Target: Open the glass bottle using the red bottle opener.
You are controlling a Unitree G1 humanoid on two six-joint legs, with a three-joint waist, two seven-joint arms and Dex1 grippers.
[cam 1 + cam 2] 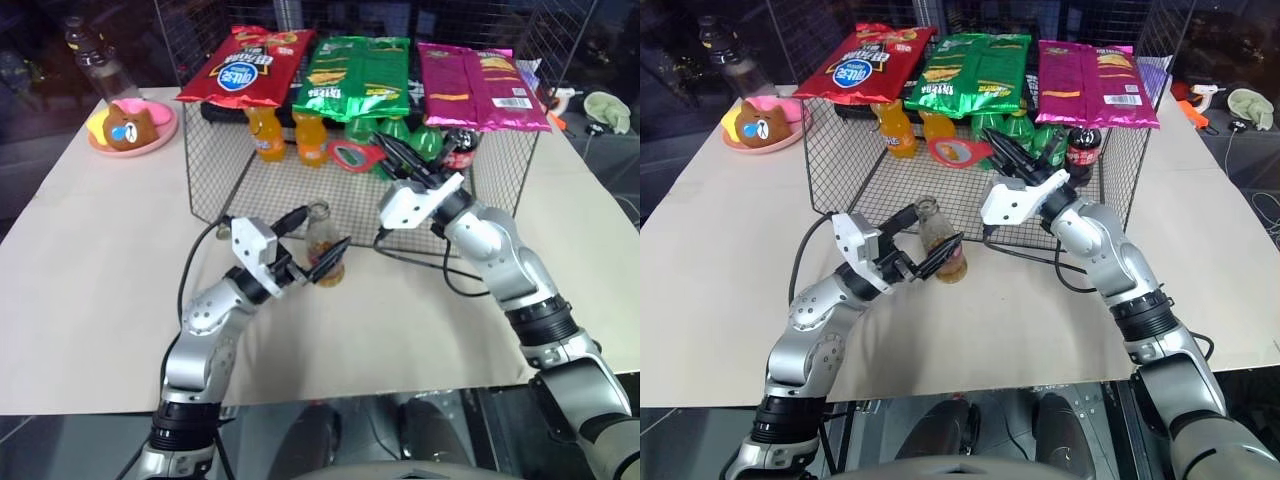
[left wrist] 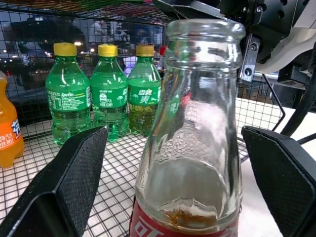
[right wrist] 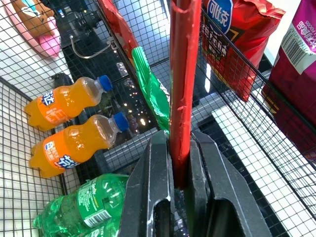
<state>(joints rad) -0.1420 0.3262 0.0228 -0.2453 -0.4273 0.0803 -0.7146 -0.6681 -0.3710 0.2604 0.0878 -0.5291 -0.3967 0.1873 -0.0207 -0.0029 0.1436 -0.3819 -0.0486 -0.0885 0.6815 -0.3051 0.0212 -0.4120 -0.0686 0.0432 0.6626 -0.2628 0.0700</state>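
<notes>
The glass bottle (image 1: 323, 250) stands uncapped at frame centre before the wire basket (image 1: 215, 180), between the left gripper's (image 1: 318, 242) open, untouching fingers. The right gripper (image 1: 396, 155), above right, clamps the red bottle opener (image 1: 352, 155); best lift both clear without tipping.

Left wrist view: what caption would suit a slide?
Open left gripper straddling the uncapped glass bottle, green soda bottles on mesh.

light: bright, overhead | surroundings: dim | blur: close glass bottle (image 2: 190, 138) soft
</notes>
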